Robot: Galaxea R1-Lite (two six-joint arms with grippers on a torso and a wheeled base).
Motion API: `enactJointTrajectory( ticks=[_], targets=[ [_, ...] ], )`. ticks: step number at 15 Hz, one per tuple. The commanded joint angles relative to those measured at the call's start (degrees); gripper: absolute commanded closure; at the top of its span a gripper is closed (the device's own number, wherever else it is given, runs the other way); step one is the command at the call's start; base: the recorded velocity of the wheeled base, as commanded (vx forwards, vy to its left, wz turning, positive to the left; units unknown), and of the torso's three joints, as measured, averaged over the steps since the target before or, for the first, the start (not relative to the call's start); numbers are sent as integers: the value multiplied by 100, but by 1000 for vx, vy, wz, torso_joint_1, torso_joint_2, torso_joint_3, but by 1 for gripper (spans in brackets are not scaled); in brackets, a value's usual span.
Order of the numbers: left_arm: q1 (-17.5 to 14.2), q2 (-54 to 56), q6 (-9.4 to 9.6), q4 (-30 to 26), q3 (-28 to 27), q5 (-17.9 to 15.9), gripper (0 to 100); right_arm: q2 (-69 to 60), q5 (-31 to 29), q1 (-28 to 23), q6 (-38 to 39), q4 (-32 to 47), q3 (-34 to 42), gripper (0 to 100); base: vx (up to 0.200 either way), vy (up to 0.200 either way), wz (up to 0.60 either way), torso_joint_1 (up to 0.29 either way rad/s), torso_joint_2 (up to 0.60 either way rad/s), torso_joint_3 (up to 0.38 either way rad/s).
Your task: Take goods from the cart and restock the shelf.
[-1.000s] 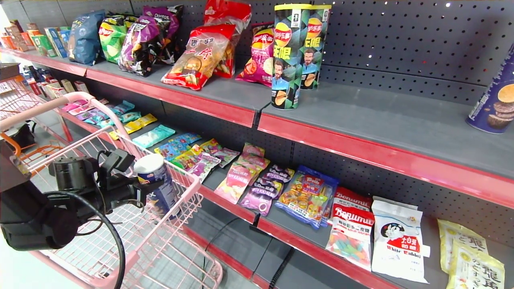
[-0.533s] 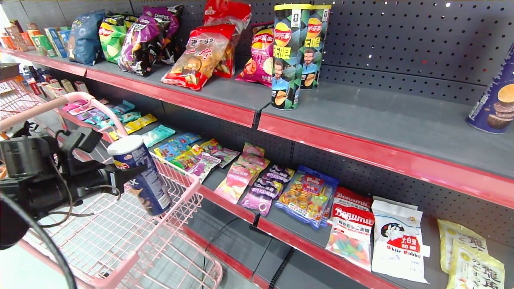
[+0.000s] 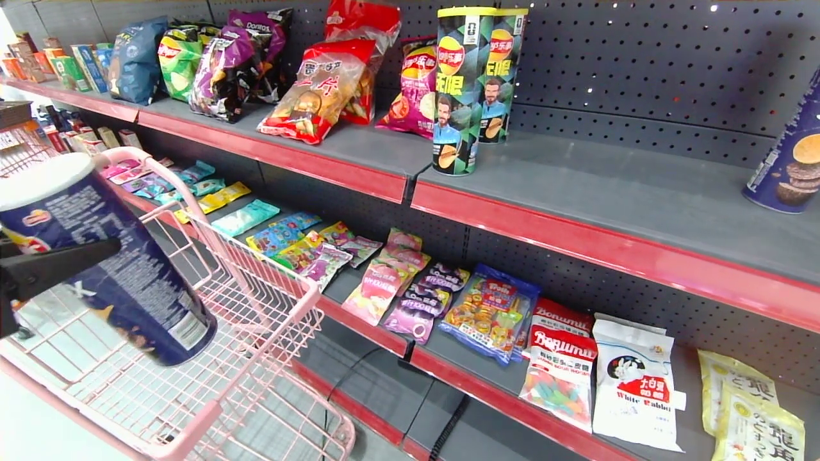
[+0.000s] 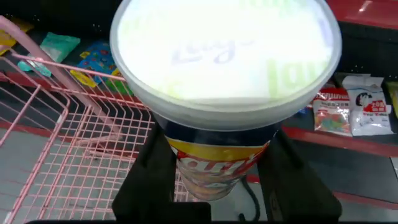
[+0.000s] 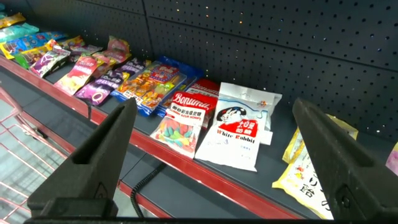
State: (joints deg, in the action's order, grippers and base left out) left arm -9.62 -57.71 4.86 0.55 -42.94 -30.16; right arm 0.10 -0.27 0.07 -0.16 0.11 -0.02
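Chip canister [image 3: 109,256] sits clamped between the two fingers of the left claw [image 4: 221,186], which grips its body just below the lid. It hangs tilted over the pink cart [image 3: 269,301] at near left, lid up and leaning left. The body is dark blue with yellow and red print, the lid white. The right claw [image 5: 214,168] is spread wide, holding nothing, before the lower shelf [image 5: 186,165].
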Motion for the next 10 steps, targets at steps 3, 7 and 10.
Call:
enactJointTrajectory(
  ticks=[3,7,10],
  targets=[
    [-14,2001,-3,-415,681,89,100,-1,0,1,-2,-2,-6,0,0,0,0,82,-276,-186],
    [-14,2739,-12,-415,1165,151,100,-1,0,1,-2,-2,2,0,0,0,0,171,-499,-325],
    [-23,2923,-82,-415,1209,195,100,-1,9,1,-2,-11,-6,0,0,0,0,206,-556,-347]
  ],
)
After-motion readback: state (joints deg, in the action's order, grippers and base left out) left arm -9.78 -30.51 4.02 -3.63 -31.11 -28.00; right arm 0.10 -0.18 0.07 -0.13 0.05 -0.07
